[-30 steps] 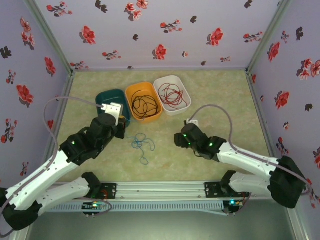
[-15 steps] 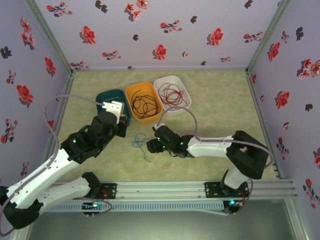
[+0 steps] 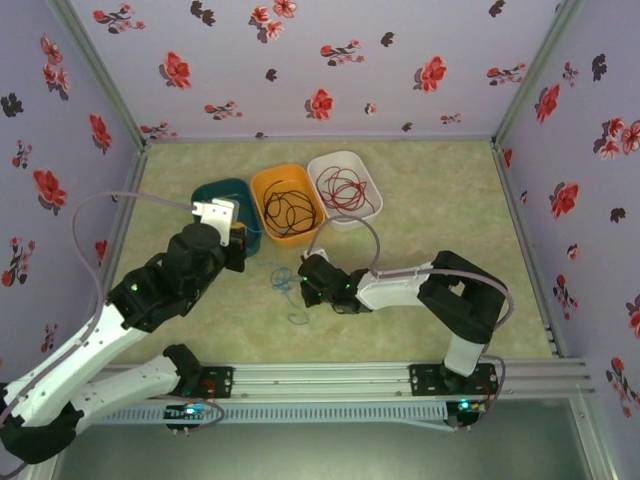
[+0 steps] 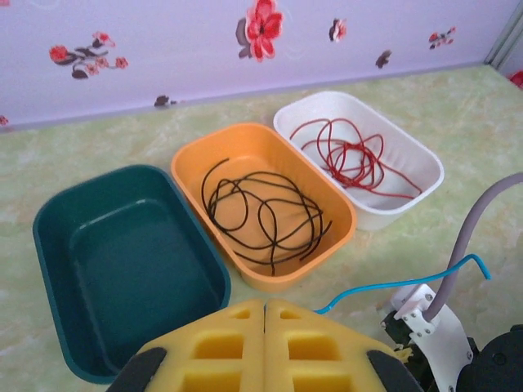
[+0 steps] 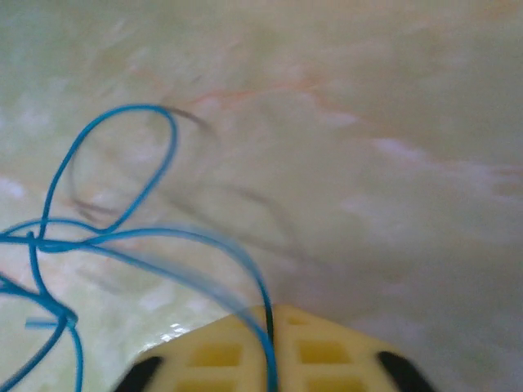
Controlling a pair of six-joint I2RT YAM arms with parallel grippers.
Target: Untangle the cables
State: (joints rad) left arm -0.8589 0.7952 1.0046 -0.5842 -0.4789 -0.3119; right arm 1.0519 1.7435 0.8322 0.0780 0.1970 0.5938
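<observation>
Inside the closed right end effector (image 5: 270, 317) runs the blue cable (image 5: 131, 107).

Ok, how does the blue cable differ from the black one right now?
The blue cable is out on the table; the black cable sits inside the orange tub. The right gripper is shut on the blue cable; nothing touches the black cable. Both are thin, loosely looped wires.

Overhead, close wrists; blue cable (image 3: 281, 282) shared

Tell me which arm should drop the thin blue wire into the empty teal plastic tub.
Left. The right gripper is shut on the thin blue wire; the left gripper is shut on it too, nearer the tub.
</observation>
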